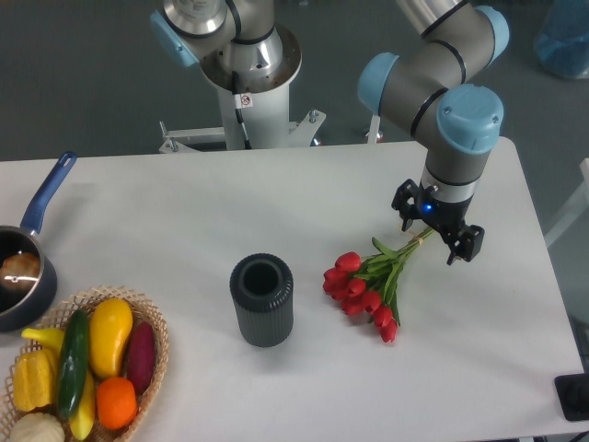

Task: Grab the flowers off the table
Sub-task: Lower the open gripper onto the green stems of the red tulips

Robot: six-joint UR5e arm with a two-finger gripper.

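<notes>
The flowers (363, 287), a small bunch of red tulips with green leaves and pale green stems, lie on the white table (184, 212) right of centre, heads toward the lower left and stems pointing up-right. My gripper (434, 226) hangs over the stem ends, pointing down. Its black fingers (466, 245) stand apart well above the stems, so it is open but not around them. The tips of the stems are hidden under the gripper body.
A dark ribbed vase (262, 299) stands upright left of the flowers. A wicker basket (152, 318) of fruit and vegetables sits at the front left corner. A blue-handled pot (23, 272) is at the left edge. The arm's base (248, 64) stands behind the table.
</notes>
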